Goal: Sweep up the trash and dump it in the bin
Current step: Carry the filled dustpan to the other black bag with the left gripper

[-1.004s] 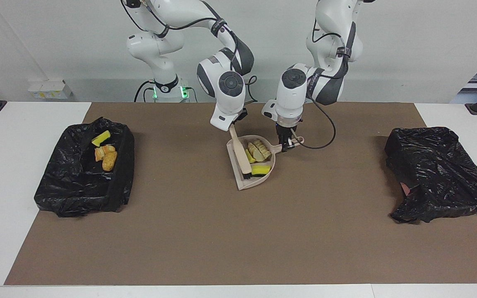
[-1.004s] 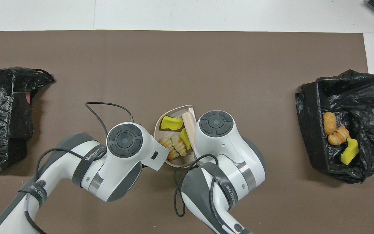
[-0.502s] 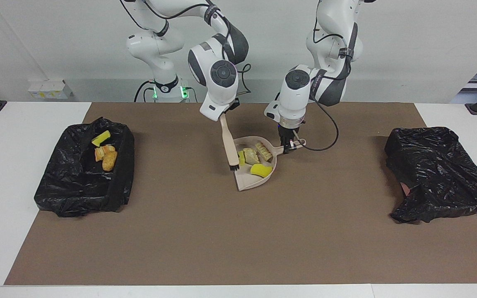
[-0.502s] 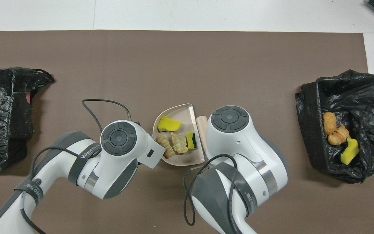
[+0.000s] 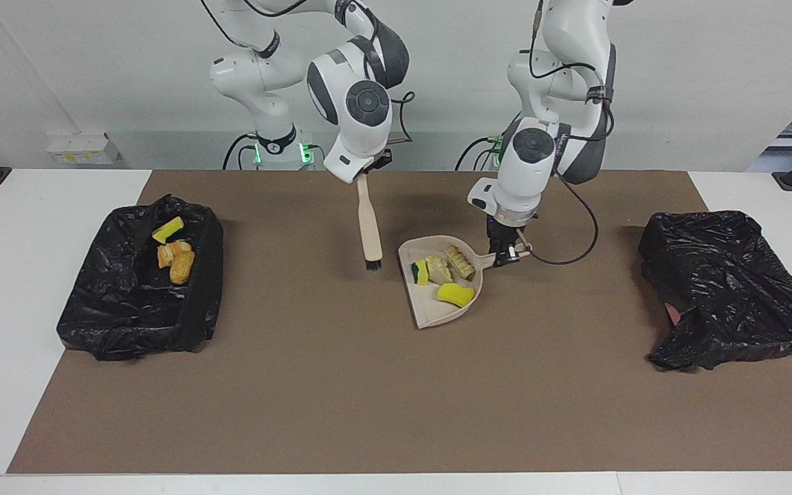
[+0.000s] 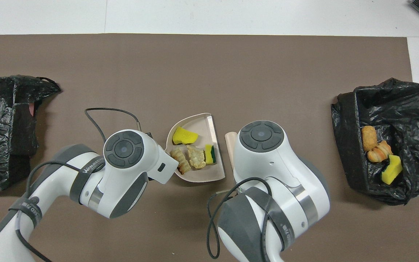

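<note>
I have left gripper (image 5: 504, 256) clamped on dustpan (image 5: 445, 309) handle, four trash scraps (image 5: 445, 275) inside. Right gripper (image 5: 361, 179) grips brush (image 5: 370, 230), clear of pan. Keep pan level while carrying to bin (image 5: 726, 289).

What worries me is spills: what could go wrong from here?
The left gripper holds the pan by its handle alone; a tilt could slide the green-backed sponge, nearest the open lip, onto the mat. The bin at the left arm's end looks collapsed, so a dump there may miss.
</note>
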Available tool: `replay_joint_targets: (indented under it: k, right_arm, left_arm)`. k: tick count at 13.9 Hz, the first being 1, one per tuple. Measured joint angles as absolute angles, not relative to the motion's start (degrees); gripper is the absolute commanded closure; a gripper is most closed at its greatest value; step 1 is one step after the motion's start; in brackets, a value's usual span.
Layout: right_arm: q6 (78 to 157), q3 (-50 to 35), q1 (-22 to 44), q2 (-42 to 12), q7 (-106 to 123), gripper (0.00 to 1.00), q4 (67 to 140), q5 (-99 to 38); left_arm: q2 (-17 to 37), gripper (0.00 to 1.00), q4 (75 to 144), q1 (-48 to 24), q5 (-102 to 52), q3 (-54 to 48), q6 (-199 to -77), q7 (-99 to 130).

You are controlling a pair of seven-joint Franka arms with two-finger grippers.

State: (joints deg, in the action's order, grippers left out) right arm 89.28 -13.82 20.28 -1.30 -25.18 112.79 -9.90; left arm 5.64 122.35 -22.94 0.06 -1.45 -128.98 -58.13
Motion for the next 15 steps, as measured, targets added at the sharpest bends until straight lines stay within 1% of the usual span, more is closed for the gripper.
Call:
replay_joint_targets:
  k: [3,5,6,9,11,14,15]
  right_arm:
    - [95.76,-14.02,24.26,1.3,-31.05,1.0,117.8,-12.96]
    - [102.03,-14.26,29.61,1.81,-37.3,1.0,120.49,-13.75]
    - [104.67,-14.42,31.95,1.48,-39.51,1.0,121.33,-14.85]
    - [109.03,-14.49,36.71,-0.81,-42.12,1.0,122.14,-18.14]
    - [111.48,-14.48,38.68,-3.3,-43.01,1.0,122.16,-18.81]
    - [114.2,-14.47,39.7,-5.51,-43.01,1.0,122.17,-18.93]
    - [115.42,-14.46,40.02,-5.91,-43.03,0.94,122.18,-18.96]
  left_arm:
    - [6.08,1.0,118.58,-17.51,-1.44,-1.27,-126.44,-64.48]
    - [6.66,1.0,114.25,-14.77,-1.83,-1.21,-122.31,-66.76]
    - [7.11,1.0,112.14,-13.44,-1.85,-1.21,-120.38,-68.28]
    - [8.43,1.0,107.97,-8.74,-2.81,-1.19,-117.96,-74.43]
    - [8.86,1.0,105.99,-4.46,-4.96,-1.14,-116.8,-79.82]
    - [9.04,1.0,103.13,1.81,-7.56,-1.03,-113.87,-86.97]
    - [9.05,1.0,102.44,3.52,-7.57,-0.98,-112.68,-88.11]
